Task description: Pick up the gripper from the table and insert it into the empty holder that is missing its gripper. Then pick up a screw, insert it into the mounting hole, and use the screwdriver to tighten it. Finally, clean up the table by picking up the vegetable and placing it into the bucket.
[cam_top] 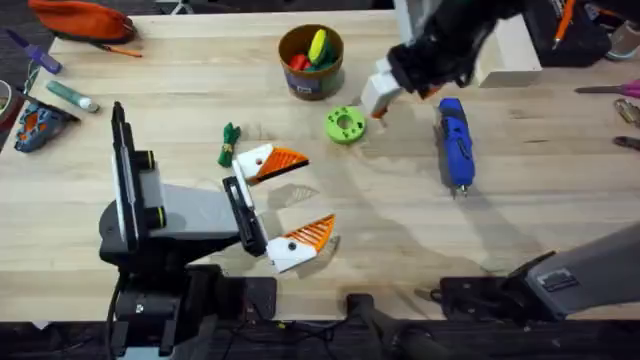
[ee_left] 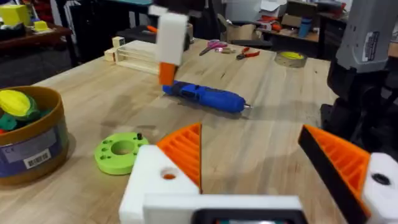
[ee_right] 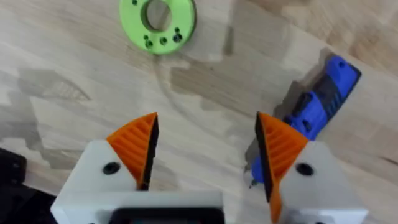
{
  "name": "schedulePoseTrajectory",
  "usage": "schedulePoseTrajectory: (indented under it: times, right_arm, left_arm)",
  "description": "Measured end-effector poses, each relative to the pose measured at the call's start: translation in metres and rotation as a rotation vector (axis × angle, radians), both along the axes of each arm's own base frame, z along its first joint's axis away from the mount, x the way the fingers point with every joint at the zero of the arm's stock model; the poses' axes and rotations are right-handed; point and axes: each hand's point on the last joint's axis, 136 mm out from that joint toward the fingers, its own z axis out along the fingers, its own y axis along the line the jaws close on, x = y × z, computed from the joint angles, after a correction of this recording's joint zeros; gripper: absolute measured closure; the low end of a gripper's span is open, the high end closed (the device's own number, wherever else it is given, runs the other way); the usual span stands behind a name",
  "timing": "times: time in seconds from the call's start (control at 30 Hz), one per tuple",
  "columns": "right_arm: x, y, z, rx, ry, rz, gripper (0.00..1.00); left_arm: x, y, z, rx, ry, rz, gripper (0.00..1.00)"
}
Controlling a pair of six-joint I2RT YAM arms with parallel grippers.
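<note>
The blue screwdriver (cam_top: 455, 140) (ee_left: 205, 98) (ee_right: 320, 99) lies on the table right of centre. My right gripper (cam_top: 380, 100) (ee_right: 207, 118) hovers open and empty between it and a flat green disc (cam_top: 345, 125) (ee_right: 157, 22); both its fingers carry orange pads. My left gripper (cam_top: 318, 190) (ee_left: 252, 130) stands open and empty near the middle, also with two orange pads. The green vegetable (cam_top: 229, 143) lies just left of it. The mustard bucket (cam_top: 311, 62) (ee_left: 28, 146) stands at the back with toys inside. The loose gripper and the empty holder are out of view.
A pale block (cam_top: 510, 50) sits at the back right. An orange pouch (cam_top: 85, 18) and small tools (cam_top: 70, 95) lie at the far left, and more tools (cam_top: 625, 110) at the right edge. Bare wood (cam_top: 400, 220) spreads in front of the screwdriver.
</note>
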Motion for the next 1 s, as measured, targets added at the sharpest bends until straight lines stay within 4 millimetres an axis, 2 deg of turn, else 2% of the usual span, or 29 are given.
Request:
schedulePoseTrajectory:
  times: [0.2,0.33,0.53,0.73,0.77,0.87,1.0]
  right_arm:
    - [0.01,0.015,-0.02,-0.019,0.02,0.032,0.188]
    - [0.02,0.026,-0.037,-0.033,0.014,0.053,0.292]
    - [0.031,0.036,-0.054,-0.082,-0.02,0.084,0.298]
    - [0.033,0.04,-0.066,-0.108,-0.016,0.099,0.304]
    - [0.034,0.042,-0.076,-0.12,-0.002,0.104,0.312]
    - [0.033,0.044,-0.088,-0.128,0.021,0.11,0.332]
    - [0.035,0.049,-0.097,-0.117,0.032,0.114,0.374]
  left_arm:
    - [0.0,0.0,0.0,0.0,0.0,0.0,0.014]
    - [0.0,0.0,0.0,0.0,0.0,0.0,0.014]
    - [0.0,0.0,0.0,0.0,0.0,0.0,0.014]
    - [0.0,0.0,0.0,0.0,0.0,0.0,0.015]
    - [0.0,0.0,0.0,0.0,0.0,0.0,0.015]
    - [0.0,0.0,0.0,0.0,0.0,0.0,0.015]
    - [0.0,0.0,0.0,0.0,-0.001,0.0,0.015]
